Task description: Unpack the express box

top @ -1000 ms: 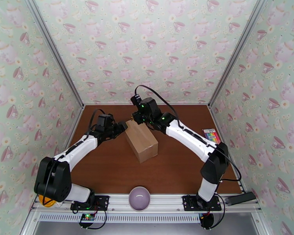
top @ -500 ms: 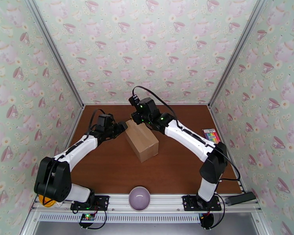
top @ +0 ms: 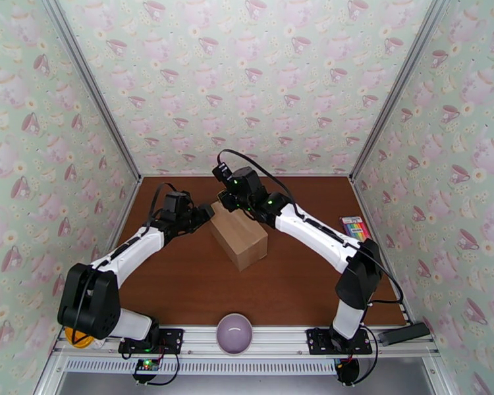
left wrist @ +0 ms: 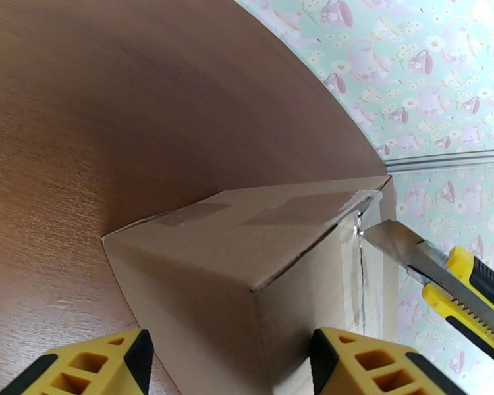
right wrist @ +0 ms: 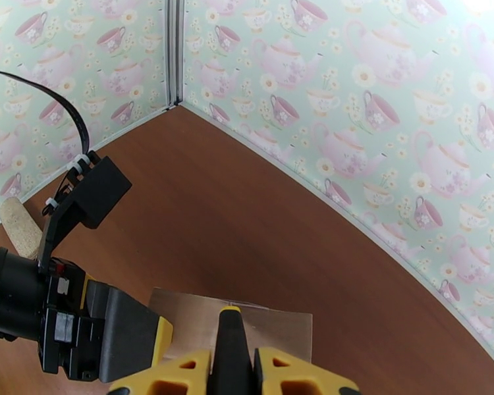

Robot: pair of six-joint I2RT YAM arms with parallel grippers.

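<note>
From above, you see the table [top: 181, 284] with one express box [top: 239, 236] at its middle, flaps shut and contents hidden, and one purple bowl [top: 234, 333] at the near rail. The left wrist view adds the left gripper [left wrist: 230, 363] clamped wide across the box's end. It also shows one utility knife [left wrist: 444, 278], blade at the taped seam. The right gripper [right wrist: 230, 373] pinches its handle.

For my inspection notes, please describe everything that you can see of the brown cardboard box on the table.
The express box is a plain brown cardboard carton, closed, lying flat on the brown table at an angle. Clear tape crosses its surface and wraps over one edge. The left hand straddles one end, apparently clamping it. A utility knife, held by the right hand, has its blade at that taped edge.
</note>
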